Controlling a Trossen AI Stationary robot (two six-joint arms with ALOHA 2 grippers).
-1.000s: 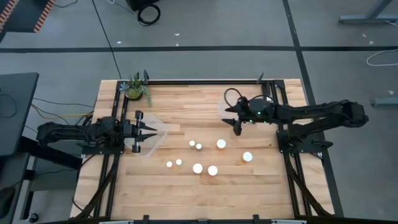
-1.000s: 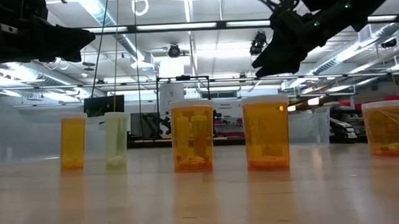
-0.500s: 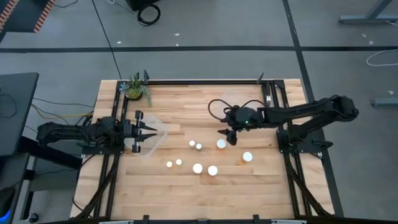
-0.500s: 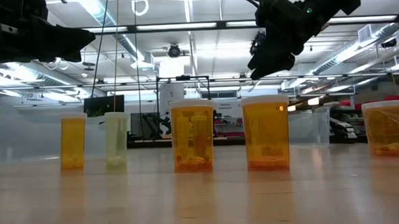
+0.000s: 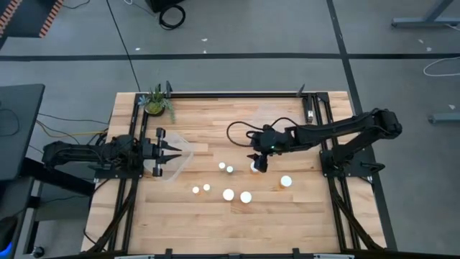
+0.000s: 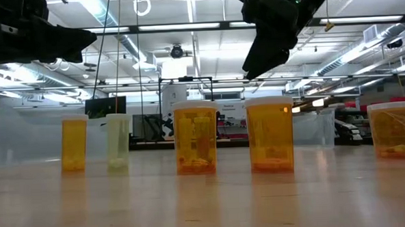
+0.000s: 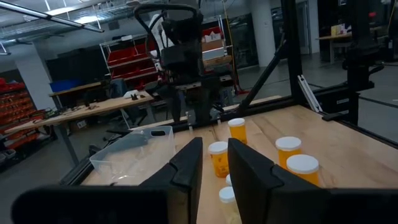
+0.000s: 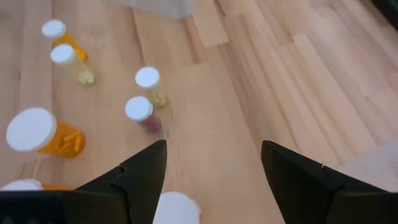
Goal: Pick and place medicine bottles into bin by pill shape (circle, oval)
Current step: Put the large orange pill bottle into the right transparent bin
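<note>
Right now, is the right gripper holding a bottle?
No, the right gripper is open, hovering over a white-capped bottle without gripping it.

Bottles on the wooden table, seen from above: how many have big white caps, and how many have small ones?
Large bottles with big round white caps: 4
Small bottles with small round white caps: 4
Total: 8
</note>
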